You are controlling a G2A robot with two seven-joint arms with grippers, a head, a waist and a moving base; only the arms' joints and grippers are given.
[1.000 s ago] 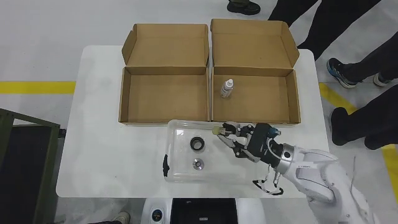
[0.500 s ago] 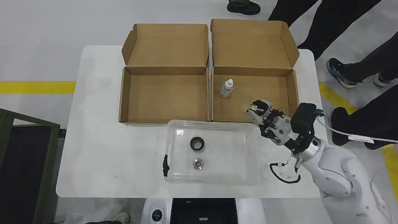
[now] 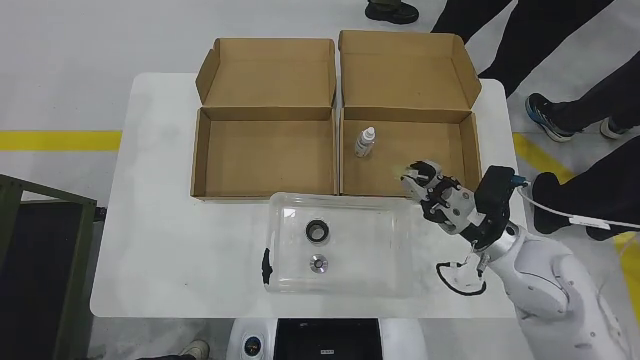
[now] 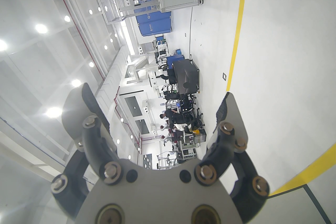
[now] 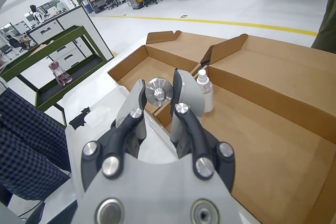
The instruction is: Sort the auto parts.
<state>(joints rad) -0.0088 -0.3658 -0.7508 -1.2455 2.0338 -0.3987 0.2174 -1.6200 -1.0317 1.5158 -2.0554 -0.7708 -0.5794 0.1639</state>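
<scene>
- We see the right gripper (image 5: 157, 89) clamped on a silver disc part (image 5: 158, 96), over the right cardboard box (image 3: 445, 160), near its six o'clock edge.
- The left gripper (image 4: 157, 93) has its fingers apart.

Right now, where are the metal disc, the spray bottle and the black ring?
metal disc (image 5: 159, 95): right wrist view, its hub.
spray bottle (image 5: 208, 97): right wrist view, its body.
black ring (image 3: 310, 230): top view, its rim.

Left tool (image 4: 157, 93) spread wide, facing workshop floor (image 4: 283, 51).
</scene>
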